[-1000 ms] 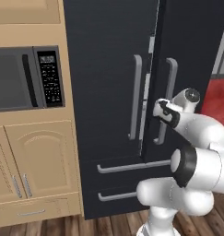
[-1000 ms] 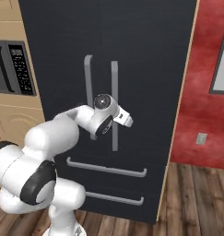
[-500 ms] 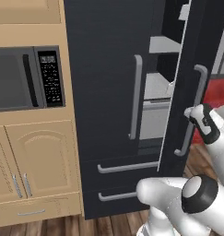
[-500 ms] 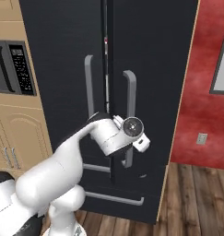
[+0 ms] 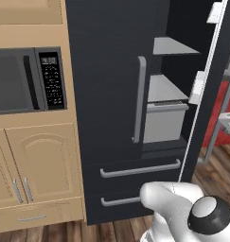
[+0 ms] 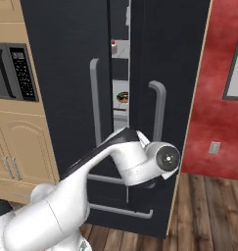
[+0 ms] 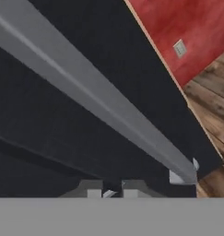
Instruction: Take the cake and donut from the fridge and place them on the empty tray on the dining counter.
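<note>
Right base view: fridge (image 6: 66, 59) door ajar, donut (image 6: 123, 97) inside.

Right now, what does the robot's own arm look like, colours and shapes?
The arm is glossy white, built of thick rounded segments like swollen tubes. Its joints carry dark grey to black bands and round caps: one dark disc with a pale centre sits at the wrist joint, another on the elbow joint. No cables or printed markings are visible.
</note>
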Motion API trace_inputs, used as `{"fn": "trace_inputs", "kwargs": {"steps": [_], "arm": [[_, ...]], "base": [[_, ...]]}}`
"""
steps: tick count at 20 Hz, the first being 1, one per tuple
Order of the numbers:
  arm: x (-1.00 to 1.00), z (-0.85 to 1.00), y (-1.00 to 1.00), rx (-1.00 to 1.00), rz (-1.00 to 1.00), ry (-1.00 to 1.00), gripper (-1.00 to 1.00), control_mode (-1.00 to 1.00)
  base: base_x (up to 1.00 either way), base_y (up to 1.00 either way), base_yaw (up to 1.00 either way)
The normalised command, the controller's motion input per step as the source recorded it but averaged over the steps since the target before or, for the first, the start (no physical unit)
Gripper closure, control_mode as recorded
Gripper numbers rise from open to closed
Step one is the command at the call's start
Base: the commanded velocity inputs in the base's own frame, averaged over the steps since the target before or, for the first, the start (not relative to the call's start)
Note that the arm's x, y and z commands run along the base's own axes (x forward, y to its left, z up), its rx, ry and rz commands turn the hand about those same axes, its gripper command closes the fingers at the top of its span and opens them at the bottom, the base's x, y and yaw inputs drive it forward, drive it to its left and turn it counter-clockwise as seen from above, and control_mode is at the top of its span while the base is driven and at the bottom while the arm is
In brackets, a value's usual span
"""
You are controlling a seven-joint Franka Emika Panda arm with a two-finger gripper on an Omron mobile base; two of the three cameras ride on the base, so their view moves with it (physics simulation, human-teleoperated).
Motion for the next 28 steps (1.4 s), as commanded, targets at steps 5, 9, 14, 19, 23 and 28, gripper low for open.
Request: {"fn": "trace_inputs", "kwargs": {"steps": [5, 9, 14, 19, 23, 28], "arm": [[-1.0, 0.86, 0.02, -0.14, -0.19, -0.06, -1.0, -1.0], [-1.0, 0.43, 0.12, -0.21, -0.32, -0.1, -1.0, -1.0], [-0.4, 0.37, 0.95, -0.31, -0.22, -0.22, -1.0, -1.0], [0.14, 0.05, 1.0, -0.15, 0.13, -0.04, -1.0, -1.0], [0.77, -0.06, 0.98, -0.41, 0.0, -0.23, -1.0, -1.0], [0.99, -0.02, 0.71, -0.38, -0.01, -0.15, -1.0, -1.0]], "base": [[0.0, 0.0, 0.0], [0.0, 0.0, 0.0], [0.0, 0.0, 0.0], [0.0, 0.0, 0.0], [0.0, 0.0, 0.0], [0.0, 0.0, 0.0]]}}
